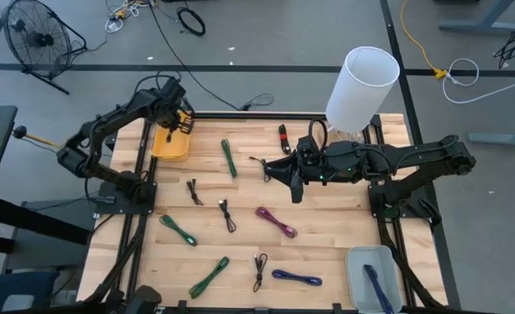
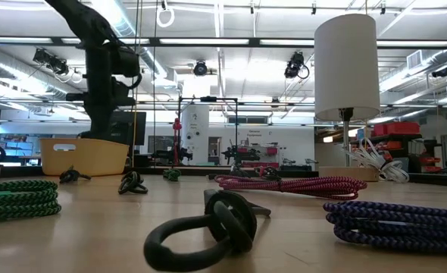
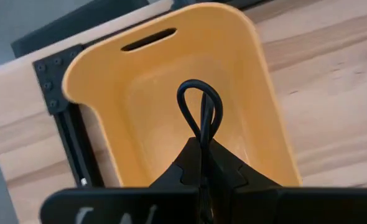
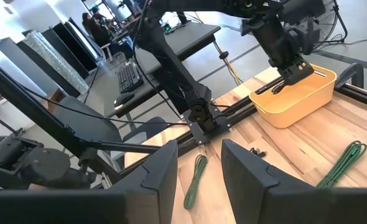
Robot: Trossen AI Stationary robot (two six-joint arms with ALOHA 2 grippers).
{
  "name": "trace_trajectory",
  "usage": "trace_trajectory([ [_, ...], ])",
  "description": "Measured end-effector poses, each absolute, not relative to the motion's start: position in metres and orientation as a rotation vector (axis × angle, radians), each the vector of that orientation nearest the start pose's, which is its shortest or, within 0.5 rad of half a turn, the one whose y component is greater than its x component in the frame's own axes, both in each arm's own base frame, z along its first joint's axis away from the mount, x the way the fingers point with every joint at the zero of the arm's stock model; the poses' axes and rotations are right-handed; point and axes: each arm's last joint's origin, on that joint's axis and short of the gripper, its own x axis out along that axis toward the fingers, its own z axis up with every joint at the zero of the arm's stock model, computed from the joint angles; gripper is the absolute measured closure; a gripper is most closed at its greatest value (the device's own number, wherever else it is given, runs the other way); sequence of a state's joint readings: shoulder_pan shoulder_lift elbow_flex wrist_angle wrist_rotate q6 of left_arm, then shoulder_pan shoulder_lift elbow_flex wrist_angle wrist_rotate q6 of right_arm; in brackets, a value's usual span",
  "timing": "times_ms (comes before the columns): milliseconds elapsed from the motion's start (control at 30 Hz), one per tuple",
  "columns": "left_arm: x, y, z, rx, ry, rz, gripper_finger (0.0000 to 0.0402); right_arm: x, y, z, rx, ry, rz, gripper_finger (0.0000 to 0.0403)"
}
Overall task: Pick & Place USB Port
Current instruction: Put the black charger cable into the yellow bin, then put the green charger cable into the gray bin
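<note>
Black and looped, the cable (image 3: pixel 200 115) hangs pinched in my left gripper (image 3: pixel 202 163) over the yellow bin (image 3: pixel 165 74) at the table's (image 1: pixel 327 244) ten o'clock corner. I see bare bin floor beneath it. My right gripper (image 4: pixel 199 168) waits mid-table, fingers parted, holding nothing.

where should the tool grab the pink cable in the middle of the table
Grab the pink cable across the middle of its bundle, coming straight down from above. It lies flat on the table as a long, narrow coil running diagonally, with bare wood on both long sides, so the fingers should straddle its narrow width.
</note>
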State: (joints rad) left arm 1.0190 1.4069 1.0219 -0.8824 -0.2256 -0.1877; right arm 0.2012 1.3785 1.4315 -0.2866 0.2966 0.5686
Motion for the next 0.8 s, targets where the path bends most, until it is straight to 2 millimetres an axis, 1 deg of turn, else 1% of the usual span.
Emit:
trace_trajectory([
  [267, 0.132, 0.229, 0.222, -0.676, 1.196, 1.176, 0.0395, 0.299, 0.054, 0.414, 0.515, 0.192, -0.154, 0.028],
  [367, 0.132, 0.23, 0.22, -0.678, 1.197, 1.189, 0.0393, 0.299, 0.054, 0.414, 0.515, 0.192, -0.153, 0.028],
  [400, 0.132, 0.231, 0.22, -0.678, 1.191, 1.197, 0.0386, 0.299, 0.054, 0.414, 0.515, 0.192, -0.153, 0.028],
  [467, 0.132, 0.231, 0.221, -0.678, 1.182, 1.208, 0.0362, 0.299, 0.054, 0.414, 0.515, 0.192, -0.153, 0.028],
  [633, 0.132, 0.232, 0.221, -0.675, 1.179, 1.217, 0.0285, 0.299, 0.054, 0.414, 0.515, 0.192, -0.153, 0.028],
  [800, 0.132, 0.231, 0.22, -0.651, 1.21, 1.175, 0.0218, 0.299, 0.054, 0.414, 0.514, 0.192, -0.153, 0.028],
])
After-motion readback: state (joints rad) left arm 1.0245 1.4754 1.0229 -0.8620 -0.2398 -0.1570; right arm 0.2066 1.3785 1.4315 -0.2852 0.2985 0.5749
